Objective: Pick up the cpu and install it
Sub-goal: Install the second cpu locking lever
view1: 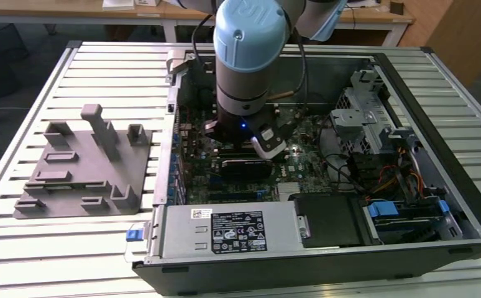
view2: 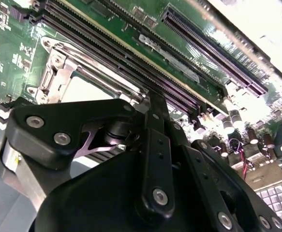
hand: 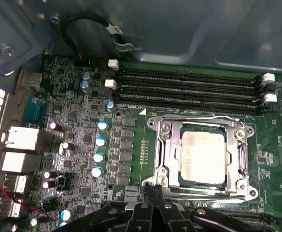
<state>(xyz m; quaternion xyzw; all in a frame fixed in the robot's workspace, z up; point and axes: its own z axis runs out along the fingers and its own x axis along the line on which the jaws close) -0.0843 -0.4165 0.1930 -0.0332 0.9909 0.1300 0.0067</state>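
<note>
The cpu (hand: 202,157), a small square chip with a pale silver top, lies flat inside the metal socket frame (hand: 162,145) on the green motherboard. In the second wrist view its pale top (view2: 82,91) shows just beyond the black finger linkage. My gripper (hand: 152,189) hovers close over the edge of the socket, fingertips (hand: 147,193) pressed together with nothing between them. In the exterior view the arm reaches down into the open computer case, and the gripper (view1: 238,148) sits low over the middle of the board.
Long memory slots (hand: 189,89) run beside the socket. A grey plastic fixture (view1: 83,167) stands on the slatted table at the exterior view's left. The case holds a power supply (view1: 224,233), a drive cage (view1: 365,124) and loose cables (view1: 389,180).
</note>
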